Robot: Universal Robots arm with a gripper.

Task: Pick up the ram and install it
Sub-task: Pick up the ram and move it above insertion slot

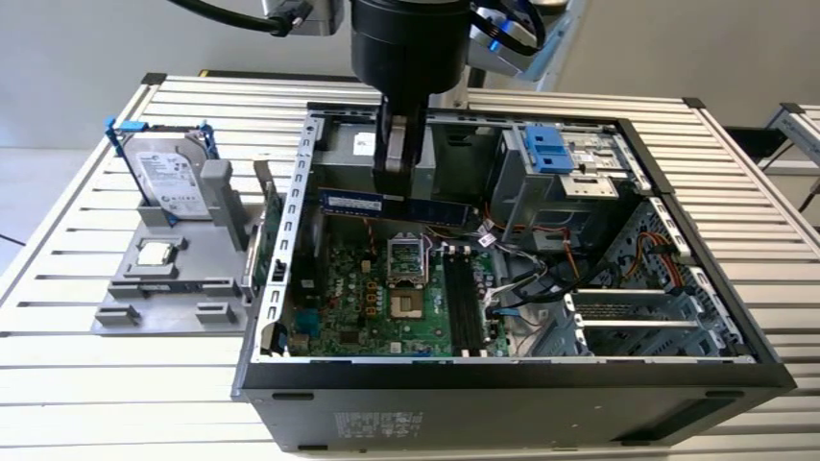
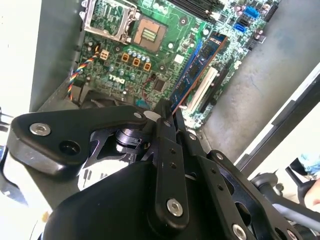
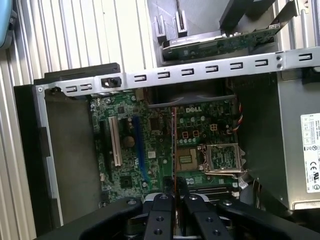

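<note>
**Exterior view.** A black cylindrical arm ends in a gripper [image 1: 399, 182]. Its dark metal jaws are closed on the upper edge of the ram [image 1: 384, 205], a long, thin blue stick with a white label. The ram is held level above the green motherboard [image 1: 372, 298], inside the open sheet-metal computer case [image 1: 303, 173]. The case lies on a ribbed aluminium table [image 1: 103, 384]. A silver box-shaped hard drive [image 1: 171, 173] stands outside the case on a grey holder, at the exterior view's left.

**Second wrist view.** The matt black, bolted gripper [image 2: 165, 112] pinches the ram [image 2: 200, 65]. The ram projects from between the jaws, over the densely populated motherboard [image 2: 125, 65].

**First wrist view.** The ram [image 3: 173, 145] appears edge-on as a thin line running out from the closed gripper [image 3: 173, 189]. It runs between a white slot [image 3: 116, 145] and the square metal processor socket [image 3: 220, 157].
</note>
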